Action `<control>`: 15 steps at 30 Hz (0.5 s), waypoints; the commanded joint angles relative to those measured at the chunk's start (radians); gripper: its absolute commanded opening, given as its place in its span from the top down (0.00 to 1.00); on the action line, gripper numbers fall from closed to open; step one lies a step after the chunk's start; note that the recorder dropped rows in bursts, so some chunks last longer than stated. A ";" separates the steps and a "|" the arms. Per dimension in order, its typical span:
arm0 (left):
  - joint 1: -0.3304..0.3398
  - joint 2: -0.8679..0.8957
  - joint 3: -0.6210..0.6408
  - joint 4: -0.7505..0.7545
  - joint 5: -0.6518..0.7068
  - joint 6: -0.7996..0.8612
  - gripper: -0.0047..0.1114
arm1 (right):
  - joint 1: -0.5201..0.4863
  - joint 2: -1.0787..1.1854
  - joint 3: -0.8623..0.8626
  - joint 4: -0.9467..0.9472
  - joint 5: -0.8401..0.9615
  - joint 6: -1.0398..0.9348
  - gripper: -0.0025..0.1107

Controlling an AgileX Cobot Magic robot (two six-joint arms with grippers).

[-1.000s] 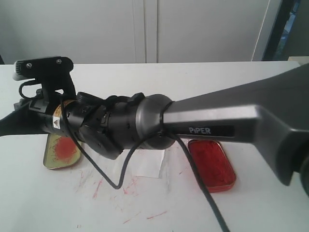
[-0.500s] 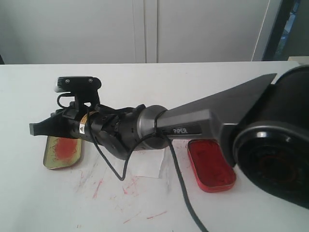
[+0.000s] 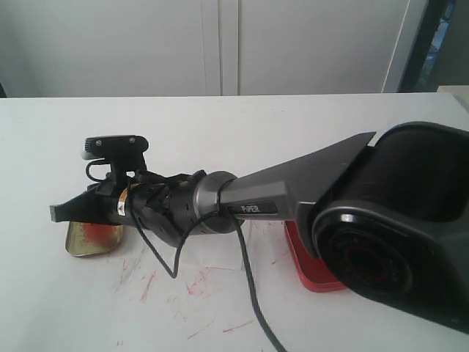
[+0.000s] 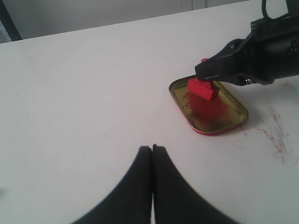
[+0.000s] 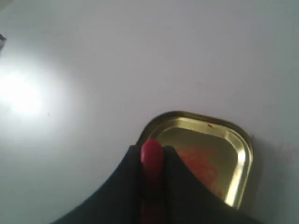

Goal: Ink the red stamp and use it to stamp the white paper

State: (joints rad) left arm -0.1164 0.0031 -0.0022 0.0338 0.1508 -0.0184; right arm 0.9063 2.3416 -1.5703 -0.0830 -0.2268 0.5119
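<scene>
My right gripper (image 3: pixel 58 213) reaches across to the left and is shut on the knob of the small red stamp (image 4: pixel 203 88). The stamp's block base hangs tilted over the far end of the gold tin (image 4: pixel 210 109), close to its red smear; contact cannot be told. In the right wrist view the red knob (image 5: pixel 152 156) sits pinched between the black fingers, with the gold tin (image 5: pixel 210 149) beyond. The white paper (image 3: pixel 220 255) lies mostly hidden under the right arm. My left gripper (image 4: pixel 153 148) is shut and empty, well above bare table near the gold tin.
The red ink-filled tin (image 3: pixel 302 260) lies right of the paper, partly covered by the right arm's big joint. Red smudges (image 3: pixel 150 282) mark the table in front of the paper. The gold tin (image 3: pixel 88 240) sits at the left.
The right arm has drawn back to the right and dropped, bringing the stamp down over the gold tin. The arm's big joint now covers more of the red tin.
</scene>
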 commanded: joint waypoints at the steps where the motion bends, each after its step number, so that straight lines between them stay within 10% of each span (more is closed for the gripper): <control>1: -0.008 -0.003 0.002 0.000 -0.001 -0.003 0.96 | -0.009 -0.039 0.000 -0.012 0.111 -0.009 0.98; 15: -0.008 -0.003 0.002 0.000 -0.001 -0.003 0.96 | -0.079 -0.201 0.220 -0.043 0.214 -0.099 0.98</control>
State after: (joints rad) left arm -0.1164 0.0031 -0.0022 0.0338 0.1508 -0.0184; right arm 0.8343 2.1768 -1.4084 -0.1113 -0.0263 0.4522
